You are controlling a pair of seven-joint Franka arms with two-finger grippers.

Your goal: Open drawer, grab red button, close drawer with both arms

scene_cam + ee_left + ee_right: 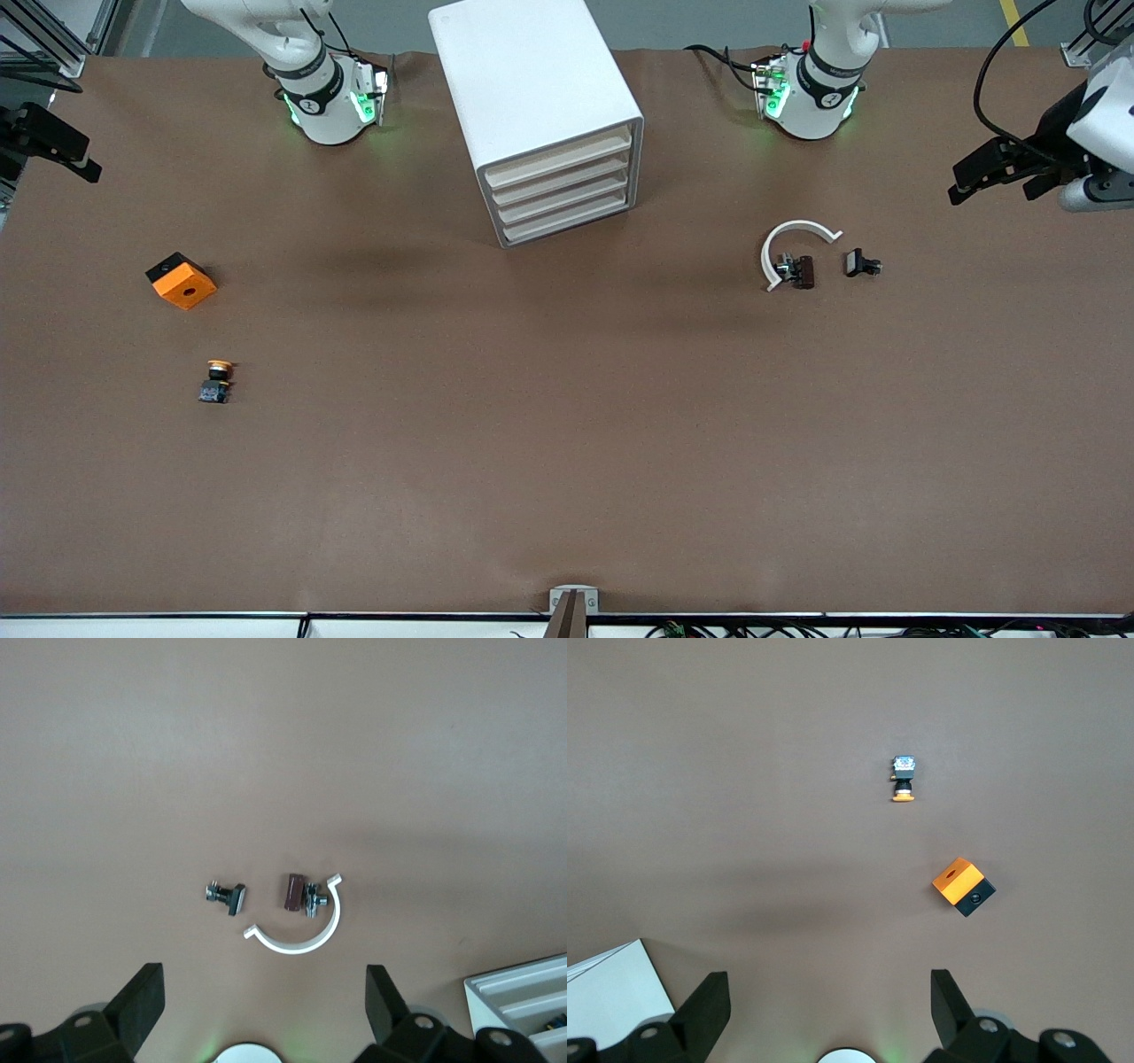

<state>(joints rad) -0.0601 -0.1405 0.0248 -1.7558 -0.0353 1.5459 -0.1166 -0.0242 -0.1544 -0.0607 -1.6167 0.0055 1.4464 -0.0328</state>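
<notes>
Across the front view, the cabinet (540, 115) sits mid-table between the two bases, all four drawers shut, and the top drawer (558, 161) is the one to go for. The red button isn't visible anywhere, so my guess is it's inside that drawer. The orange-capped button (217, 379) lying out toward the right arm's end is the decoy, with an orange block (182, 281) a bit farther from the camera than it. Toward the left arm's end there's a white curved clip (788, 248) touching a small brown part (802, 271), plus a small black part (861, 263) just beside them. The left gripper (997, 173) hangs out at its end of the table, the right gripper (53, 142) at the other, both well away from the cabinet.

Left wrist view: the left gripper's fingers (142, 1003) are spread wide with nothing between them, hovering over the clip and small parts. A corner of the cabinet peeks in at the edge.

Right wrist view: same deal, fingers (704, 1010) wide apart and empty, over bare table near the orange stuff.

To do the opening well, I'd bring one gripper square to the top drawer's front, catch only that lip and not the one below, and pull straight out along the drawer's angle since the cabinet sits skewed. The other arm could steady the box so it doesn't slide.
</notes>
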